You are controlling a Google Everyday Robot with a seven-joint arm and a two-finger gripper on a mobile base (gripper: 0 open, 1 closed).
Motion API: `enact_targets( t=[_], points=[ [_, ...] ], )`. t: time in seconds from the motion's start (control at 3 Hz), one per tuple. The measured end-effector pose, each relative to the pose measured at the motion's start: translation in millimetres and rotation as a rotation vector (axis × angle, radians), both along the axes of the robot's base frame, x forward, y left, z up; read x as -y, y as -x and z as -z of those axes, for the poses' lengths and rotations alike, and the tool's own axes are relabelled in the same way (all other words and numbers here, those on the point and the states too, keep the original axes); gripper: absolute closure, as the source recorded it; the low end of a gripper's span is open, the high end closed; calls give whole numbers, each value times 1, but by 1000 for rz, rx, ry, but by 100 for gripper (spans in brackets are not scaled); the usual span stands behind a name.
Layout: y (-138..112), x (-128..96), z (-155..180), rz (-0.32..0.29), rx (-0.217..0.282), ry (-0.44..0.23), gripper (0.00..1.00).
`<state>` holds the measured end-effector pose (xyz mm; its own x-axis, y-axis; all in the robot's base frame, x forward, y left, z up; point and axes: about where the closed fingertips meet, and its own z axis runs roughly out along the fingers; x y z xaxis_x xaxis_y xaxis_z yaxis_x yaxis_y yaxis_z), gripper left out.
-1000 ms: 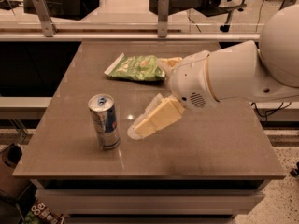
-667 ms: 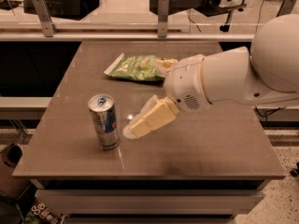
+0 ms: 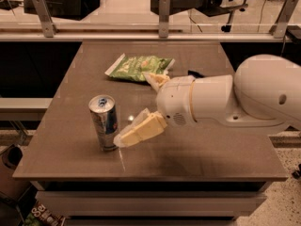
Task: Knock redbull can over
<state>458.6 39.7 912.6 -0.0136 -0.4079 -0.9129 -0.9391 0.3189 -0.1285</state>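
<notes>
One risk I note: the hand (image 3: 138, 132), fully open, sits just right of the upright redbull can (image 3: 104, 122) on the near-left of the desk (image 3: 211, 164), so a low push may slide it rather than tip it.

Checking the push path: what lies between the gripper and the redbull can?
Nothing; in the camera view the gripper sits right beside the upright redbull can.

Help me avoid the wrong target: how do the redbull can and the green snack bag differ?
The redbull can stands upright; the green snack bag lies flat. The can is silver-and-blue, the bag green and crinkled. The gripper is close beside the can, not the bag. Both rest on the table.
</notes>
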Motion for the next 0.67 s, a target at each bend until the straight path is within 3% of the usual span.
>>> enact_targets(
  t=[0.67],
  points=[
    [11, -26, 27, 0, -9, -173, 0]
  ],
)
